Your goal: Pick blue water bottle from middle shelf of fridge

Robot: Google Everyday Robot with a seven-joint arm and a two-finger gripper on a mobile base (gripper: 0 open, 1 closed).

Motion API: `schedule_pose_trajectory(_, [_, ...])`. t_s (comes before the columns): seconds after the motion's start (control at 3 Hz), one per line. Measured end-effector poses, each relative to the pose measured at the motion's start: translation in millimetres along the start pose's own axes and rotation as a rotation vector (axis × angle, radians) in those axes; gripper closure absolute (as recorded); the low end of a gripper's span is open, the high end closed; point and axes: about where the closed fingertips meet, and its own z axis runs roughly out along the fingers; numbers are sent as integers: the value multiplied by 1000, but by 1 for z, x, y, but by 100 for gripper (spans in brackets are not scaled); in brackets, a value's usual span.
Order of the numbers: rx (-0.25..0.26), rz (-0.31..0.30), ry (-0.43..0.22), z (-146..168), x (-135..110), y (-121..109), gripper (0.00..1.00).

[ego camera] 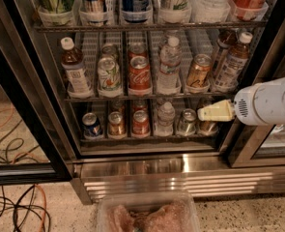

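From where I stand, the fridge (pixel 45 129) shows three racks of drinks behind its black door frames. A brown bottle (pixel 233 65) is at the far right end of the middle shelf (pixel 147 96). It sits in a white tray, has a white cap and a pale label, and leans a little to the right. It is taller than the gold can (pixel 198 71) just to its left. Further left along the same rack are a clear water bottle (pixel 170 64), a red can (pixel 139 74), a white and green can (pixel 108 74) and, at the far left, a brown bottle (pixel 75 67) with a white label. The robot's white arm (pixel 270 103) reaches in from the right, and its cream-coloured pincer (pixel 205 113) points left. The pincer hangs below the level of the middle rack, in front of the right end of the lower shelf (pixel 147 137). It is close to the silver can (pixel 186 122) there and not touching the brown bottle above it. I cannot tell whether the pincer is spread or pressed together. It holds nothing that I can make out. Below the racks runs the shiny steel base (pixel 205 182) with its slats. On the speckled floor in front of it is a clear plastic tub (pixel 147 214) with something pinkish inside. Black and orange cables (pixel 14 209) lie tangled to the left.
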Motion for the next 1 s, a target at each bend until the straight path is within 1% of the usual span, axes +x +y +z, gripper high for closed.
schedule_pose_trajectory(0.33, [38, 28, -59, 7, -15, -4, 19])
schedule_pose_trajectory(0.67, [78, 48, -112, 11, -28, -13, 23])
schedule_pose_trajectory(1.0, [121, 68, -156, 13, -40, -26, 33])
